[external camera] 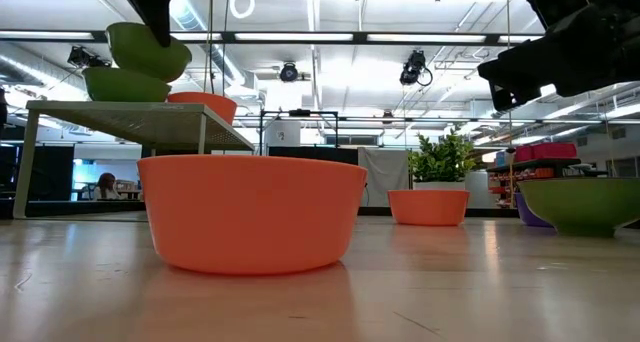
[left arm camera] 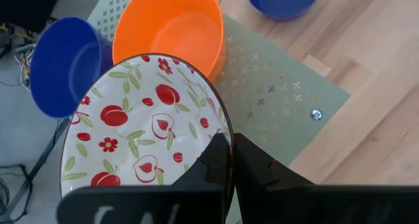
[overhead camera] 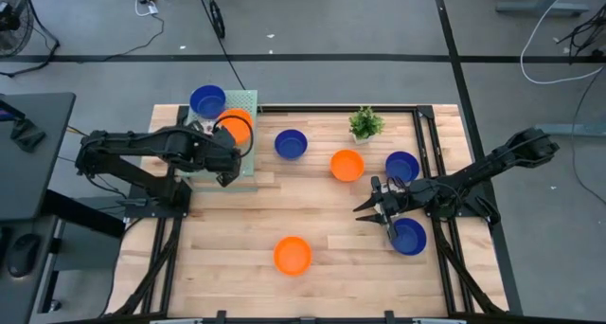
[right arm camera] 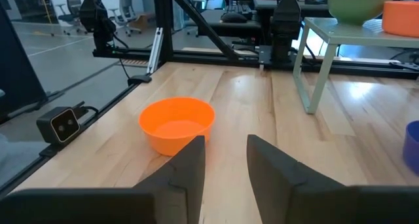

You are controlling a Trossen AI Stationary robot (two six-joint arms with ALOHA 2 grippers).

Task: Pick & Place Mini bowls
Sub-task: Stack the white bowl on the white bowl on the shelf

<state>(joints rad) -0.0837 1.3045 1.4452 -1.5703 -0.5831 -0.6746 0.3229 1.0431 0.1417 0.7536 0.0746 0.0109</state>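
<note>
The counter (overhead camera: 312,220) is pale wood planks in a black frame, standing on a grey floor (overhead camera: 379,21) crossed by cables. At its upper left in the high view stands a small pale green perforated shelf (overhead camera: 248,101). A small green plant (overhead camera: 365,123) sits near the upper middle. In the low view the room behind is a bright hall with ceiling lights.

The left tool (left arm camera: 229,160) is over the shelf, at the upper left of the high view. Its fingers are pinched narrow on the rim of a white bowl with a red fruit pattern (left arm camera: 141,129), which hangs tilted over the shelf. Just beside that bowl on the shelf sit an orange bowl (left arm camera: 171,24) and a blue bowl (left arm camera: 64,63).

The right tool (overhead camera: 377,210) hovers at the right of the high view, its fingers a moderate way apart and holding nothing. A blue bowl (overhead camera: 409,237) lies just beside it toward the lower right, and another blue bowl (overhead camera: 402,165) lies near it above. An orange bowl (overhead camera: 347,165) is up and left of this tool, and a blue bowl (overhead camera: 291,143) sits farther left, near the shelf. One more orange bowl (overhead camera: 293,255) lies at lower centre, well apart from both tools; the right wrist view shows it ahead of the parted fingers.
</note>
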